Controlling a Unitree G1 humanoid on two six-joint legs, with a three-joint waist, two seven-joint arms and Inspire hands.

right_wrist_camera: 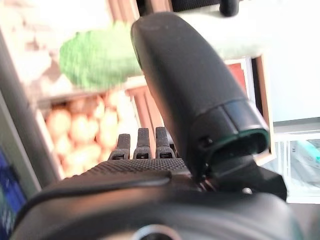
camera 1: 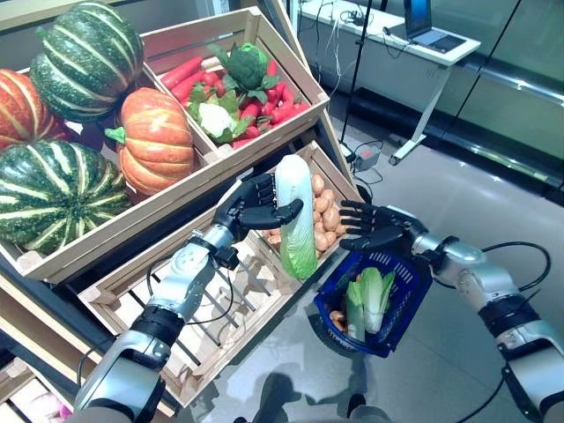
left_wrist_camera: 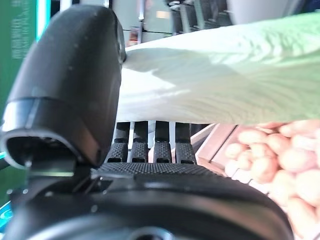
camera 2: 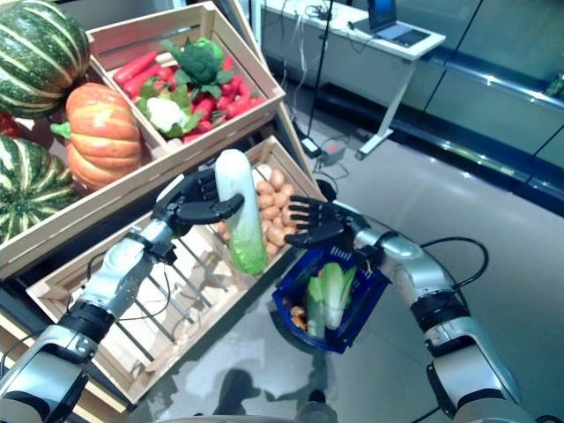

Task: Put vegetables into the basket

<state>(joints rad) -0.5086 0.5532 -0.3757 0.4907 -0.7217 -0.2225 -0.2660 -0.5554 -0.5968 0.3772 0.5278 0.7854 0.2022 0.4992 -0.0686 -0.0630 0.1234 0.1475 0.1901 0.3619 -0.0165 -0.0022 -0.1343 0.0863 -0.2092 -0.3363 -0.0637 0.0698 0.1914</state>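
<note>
My left hand (camera 1: 251, 204) is shut on a long napa cabbage (camera 1: 296, 216), white at the top and green at the bottom. It holds the cabbage upright in front of the lower crate, just left of the blue basket (camera 1: 408, 298). The cabbage also shows in the left wrist view (left_wrist_camera: 225, 80) between thumb and fingers. My right hand (camera 1: 374, 228) is open, its fingers straight, above the basket's far rim and close to the cabbage. In the basket lie a green leafy vegetable (camera 1: 372, 298) and small brown round ones (camera 1: 336, 319).
The wooden stand (camera 1: 189, 189) with slanted crates fills the left side; its lower crate (camera 1: 264, 273) lies right behind the cabbage. A white desk (camera 1: 397, 44) with a laptop stands at the back. Grey floor (camera 1: 458, 185) lies open to the right of the basket.
</note>
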